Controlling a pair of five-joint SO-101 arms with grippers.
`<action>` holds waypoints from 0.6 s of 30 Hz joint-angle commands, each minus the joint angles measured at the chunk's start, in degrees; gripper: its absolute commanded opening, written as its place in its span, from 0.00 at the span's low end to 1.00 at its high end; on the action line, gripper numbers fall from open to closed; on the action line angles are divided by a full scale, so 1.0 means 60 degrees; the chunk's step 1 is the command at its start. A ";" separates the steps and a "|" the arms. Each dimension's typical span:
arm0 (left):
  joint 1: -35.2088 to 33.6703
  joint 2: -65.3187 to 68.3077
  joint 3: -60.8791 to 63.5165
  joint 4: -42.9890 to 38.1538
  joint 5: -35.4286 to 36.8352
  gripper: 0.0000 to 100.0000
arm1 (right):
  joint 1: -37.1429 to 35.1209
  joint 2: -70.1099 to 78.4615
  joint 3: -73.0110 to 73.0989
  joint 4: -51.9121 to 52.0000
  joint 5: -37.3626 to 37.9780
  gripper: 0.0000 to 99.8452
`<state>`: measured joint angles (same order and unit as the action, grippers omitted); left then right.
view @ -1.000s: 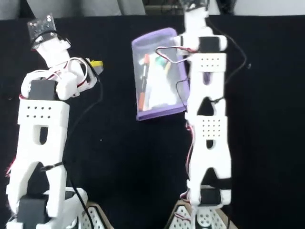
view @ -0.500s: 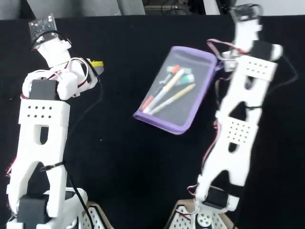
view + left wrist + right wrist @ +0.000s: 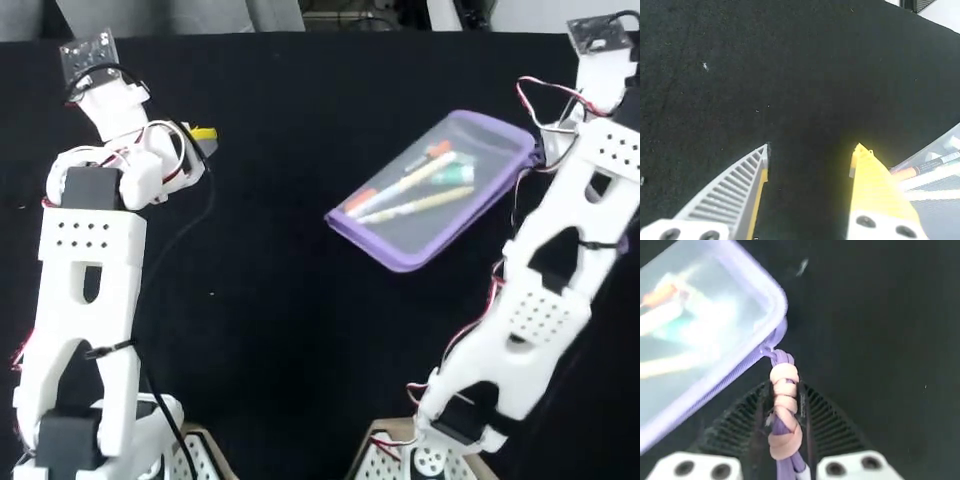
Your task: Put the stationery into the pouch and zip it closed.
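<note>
Item one, the right gripper (image 3: 785,390): we record its two dark ribbed fingers (image 3: 832,422) drawn close together and clamped on the pull cord (image 3: 784,407), a purple cord bound with a pale pink wrap, which runs straight from between the fingers to the corner of the pouch (image 3: 430,205). Item two, the pouch: purple-edged with a clear face, set at a slant on the far right part of the black table (image 3: 280,300), its pull-cord corner just beside the right arm (image 3: 560,270); we cannot tell whether it lies flat or is partly lifted. Item three, the stationery: several pens (image 3: 405,190) inside the pouch, side by side along its length, with orange, green and yellow parts showing through the clear face. Any print on the pens or the pouch is too small for us to read. Item four, the left gripper (image 3: 811,149): one grey ribbed finger (image 3: 737,192) and one yellow finger, spread wide apart with only the bare black table between them, holding nothing and touching nothing; a corner of the pouch shows beyond the yellow finger, apart from it. Item five, the left arm (image 3: 90,250): it stands at the table's left side, well apart from the pouch.
</note>
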<state>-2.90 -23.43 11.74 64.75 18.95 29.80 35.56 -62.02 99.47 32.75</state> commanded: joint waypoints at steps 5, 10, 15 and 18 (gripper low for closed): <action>-0.0037 -0.0220 -0.0095 -0.0132 0.0015 0.27 | 0.0117 -0.4535 0.3890 0.0234 0.1172 0.01; -0.0037 -0.0220 -0.0095 -0.0132 0.0015 0.27 | -0.0381 -0.6967 0.6410 0.0220 0.2081 0.01; -0.0037 -0.0220 -0.0081 -0.0117 -0.0029 0.27 | -0.1524 -0.9223 0.8711 0.0220 0.2491 0.01; -0.0051 -0.0220 -0.0081 -0.0117 -0.0029 0.27 | -0.2652 -1.0454 0.9736 0.0205 0.2447 0.01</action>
<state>-2.90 -23.43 11.74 64.75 19.03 20.31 -18.24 -7.25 99.47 46.73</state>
